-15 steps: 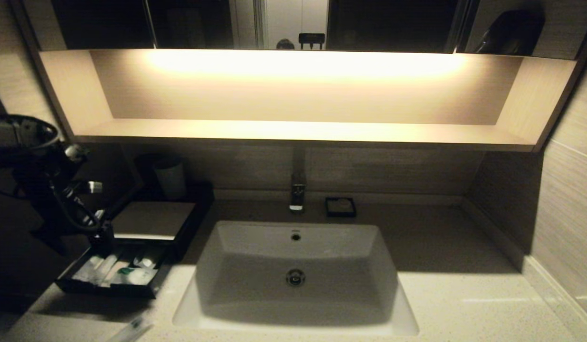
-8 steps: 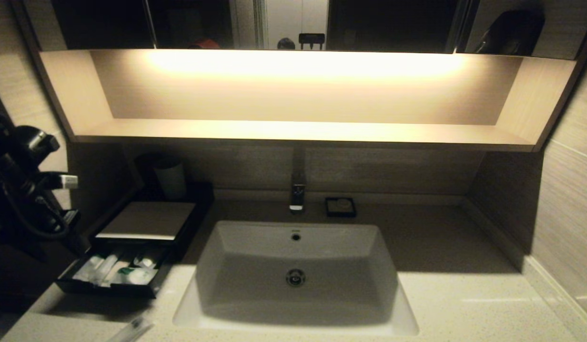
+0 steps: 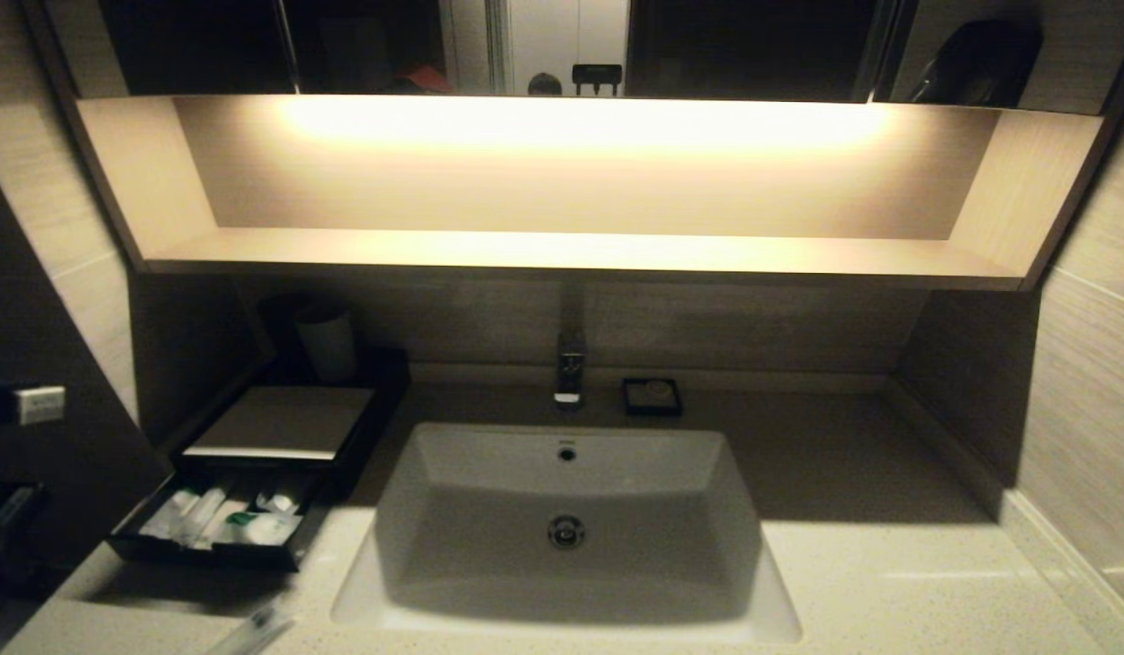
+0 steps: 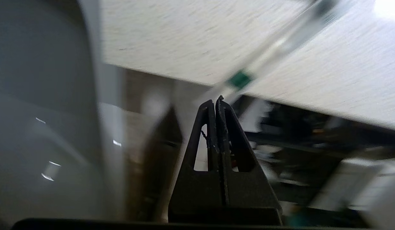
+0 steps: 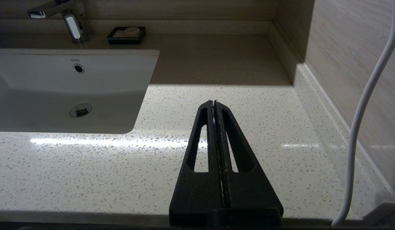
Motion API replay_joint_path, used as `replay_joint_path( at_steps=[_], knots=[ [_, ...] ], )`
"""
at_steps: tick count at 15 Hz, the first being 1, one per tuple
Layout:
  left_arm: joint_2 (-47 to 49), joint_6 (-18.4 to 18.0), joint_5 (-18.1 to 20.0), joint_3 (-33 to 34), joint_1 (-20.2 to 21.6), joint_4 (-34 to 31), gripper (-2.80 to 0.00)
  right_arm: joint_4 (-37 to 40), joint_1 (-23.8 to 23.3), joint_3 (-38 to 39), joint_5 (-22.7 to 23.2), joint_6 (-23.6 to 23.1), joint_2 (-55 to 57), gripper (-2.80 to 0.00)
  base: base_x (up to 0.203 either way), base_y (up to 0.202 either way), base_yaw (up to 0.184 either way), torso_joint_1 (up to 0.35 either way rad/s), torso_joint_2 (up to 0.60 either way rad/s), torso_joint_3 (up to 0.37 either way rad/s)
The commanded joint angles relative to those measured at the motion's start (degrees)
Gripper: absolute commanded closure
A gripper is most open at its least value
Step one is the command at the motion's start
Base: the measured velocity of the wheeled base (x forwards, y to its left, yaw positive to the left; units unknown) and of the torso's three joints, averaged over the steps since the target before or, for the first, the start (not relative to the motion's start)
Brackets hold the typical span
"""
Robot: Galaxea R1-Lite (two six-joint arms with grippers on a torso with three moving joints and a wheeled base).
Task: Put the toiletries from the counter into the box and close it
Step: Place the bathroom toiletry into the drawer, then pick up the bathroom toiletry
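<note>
Speckled table (image 3: 889, 582) around sink (image 3: 567, 518); I see box (image 3: 280, 423) drawer open, packets (image 3: 221, 520) inside, one slim packet (image 3: 253, 629) at table's near edge. Left gripper (image 4: 217, 99), right gripper (image 5: 214, 103): fingers pressed together, empty.

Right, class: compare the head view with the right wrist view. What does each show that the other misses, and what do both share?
Only the head view shows the black box with its drawer pulled out, toiletries lying inside, one slim packet on the counter's near edge, the pale cup and the lit shelf.

Only the right wrist view shows the right gripper, shut and empty above the counter, plus a white cable.

Both show the sink, tap and small black dish.
</note>
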State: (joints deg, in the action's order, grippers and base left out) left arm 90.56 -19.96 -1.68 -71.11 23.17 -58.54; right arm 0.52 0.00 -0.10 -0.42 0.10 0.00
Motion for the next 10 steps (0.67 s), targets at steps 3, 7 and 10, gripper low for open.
replay_joint_path(
  at_steps=[3,7,10],
  knots=[
    [-8.9,-26.5,1.9,14.3,11.1,8.3,0.00,0.0,0.0,0.0,0.0,0.0,0.0,0.00,0.000,0.000,0.000,0.000,0.00,0.000],
    [-13.4,-46.4,9.2,27.1,17.2,16.0,0.00,0.0,0.0,0.0,0.0,0.0,0.0,0.00,0.000,0.000,0.000,0.000,0.00,0.000],
    [-14.4,-56.4,13.9,30.6,18.1,16.5,0.00,0.0,0.0,0.0,0.0,0.0,0.0,0.00,0.000,0.000,0.000,0.000,0.00,0.000]
  ],
)
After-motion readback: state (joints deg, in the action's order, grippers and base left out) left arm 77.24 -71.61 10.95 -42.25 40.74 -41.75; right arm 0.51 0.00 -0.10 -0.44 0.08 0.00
